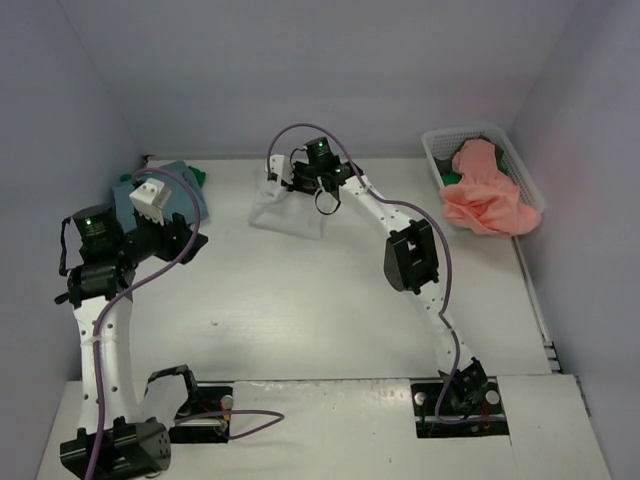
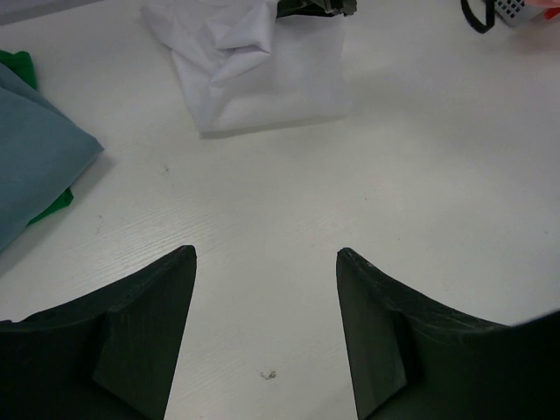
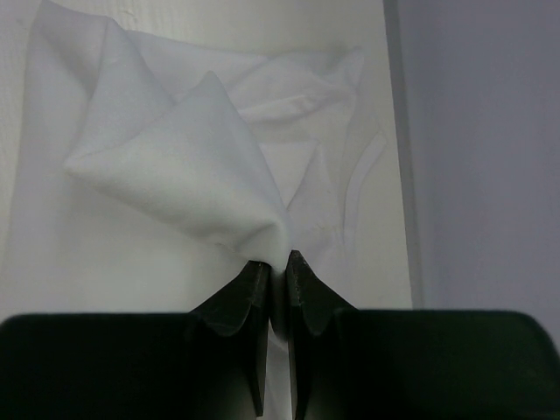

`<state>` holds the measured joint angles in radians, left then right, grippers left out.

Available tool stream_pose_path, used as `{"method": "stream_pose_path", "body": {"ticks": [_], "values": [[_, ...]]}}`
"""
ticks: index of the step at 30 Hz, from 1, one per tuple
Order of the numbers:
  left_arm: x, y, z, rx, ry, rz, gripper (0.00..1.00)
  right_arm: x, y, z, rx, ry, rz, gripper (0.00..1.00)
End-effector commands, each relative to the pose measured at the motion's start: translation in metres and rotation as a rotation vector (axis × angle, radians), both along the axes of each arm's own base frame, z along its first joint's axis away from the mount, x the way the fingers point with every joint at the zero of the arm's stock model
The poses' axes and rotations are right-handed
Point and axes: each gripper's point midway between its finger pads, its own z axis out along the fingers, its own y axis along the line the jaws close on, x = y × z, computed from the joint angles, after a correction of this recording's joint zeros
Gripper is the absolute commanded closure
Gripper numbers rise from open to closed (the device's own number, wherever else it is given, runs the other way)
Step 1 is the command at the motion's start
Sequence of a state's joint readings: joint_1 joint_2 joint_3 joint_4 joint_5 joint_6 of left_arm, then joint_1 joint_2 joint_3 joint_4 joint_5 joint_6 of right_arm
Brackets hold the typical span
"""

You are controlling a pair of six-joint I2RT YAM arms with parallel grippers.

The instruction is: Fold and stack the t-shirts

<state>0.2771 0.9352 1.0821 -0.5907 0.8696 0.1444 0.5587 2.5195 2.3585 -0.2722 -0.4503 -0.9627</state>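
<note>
White t-shirt [image 3: 166, 179] edge in right end effector [image 3: 276, 261]

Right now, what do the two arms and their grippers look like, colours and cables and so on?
The left arm and the right arm both have white links dotted with small holes, joined by black joint housings. A purple cable runs along each, and each shows a green light. The left gripper and right gripper have dark, wedge-shaped fingers that taper to points.
</note>
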Motion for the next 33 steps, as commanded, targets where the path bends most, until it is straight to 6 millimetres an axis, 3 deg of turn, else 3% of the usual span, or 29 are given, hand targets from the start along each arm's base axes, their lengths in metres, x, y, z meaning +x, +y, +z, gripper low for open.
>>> {"method": "stream_pose_path", "body": {"ticks": [1, 3, 4, 6, 8, 12, 17, 26, 33], "values": [[0.008, 0.000, 0.018, -0.002, -0.077, -0.018, 0.40, 0.035, -0.004, 0.020, 0.053, -0.098, -0.096, 0.96], [0.007, 0.000, 0.017, -0.003, -0.075, -0.020, 0.40, 0.049, -0.006, 0.023, 0.066, -0.145, -0.152, 0.93], [0.007, 0.000, 0.018, -0.004, -0.077, -0.022, 0.40, 0.054, -0.008, 0.007, 0.047, -0.140, -0.182, 0.87], [0.007, -0.001, 0.018, -0.008, -0.076, -0.026, 0.41, 0.070, -0.017, 0.010, 0.036, -0.198, -0.277, 0.82], [0.006, -0.002, 0.019, -0.012, -0.076, -0.029, 0.40, 0.079, -0.027, 0.001, 0.023, -0.212, -0.374, 0.66], [0.005, -0.004, 0.020, -0.020, -0.078, -0.037, 0.41, 0.089, -0.042, 0.004, 0.006, -0.298, -0.495, 0.52], [0.002, -0.005, 0.020, -0.023, -0.077, -0.041, 0.40, 0.092, -0.051, 0.010, 0.014, -0.323, -0.570, 0.52], [0.003, -0.003, 0.016, -0.020, -0.076, -0.035, 0.40, 0.079, -0.044, 0.010, 0.060, -0.282, -0.596, 0.56], [0.001, -0.004, 0.017, -0.020, -0.084, -0.040, 0.40, 0.065, -0.036, 0.037, 0.130, -0.244, -0.579, 0.59]]}}
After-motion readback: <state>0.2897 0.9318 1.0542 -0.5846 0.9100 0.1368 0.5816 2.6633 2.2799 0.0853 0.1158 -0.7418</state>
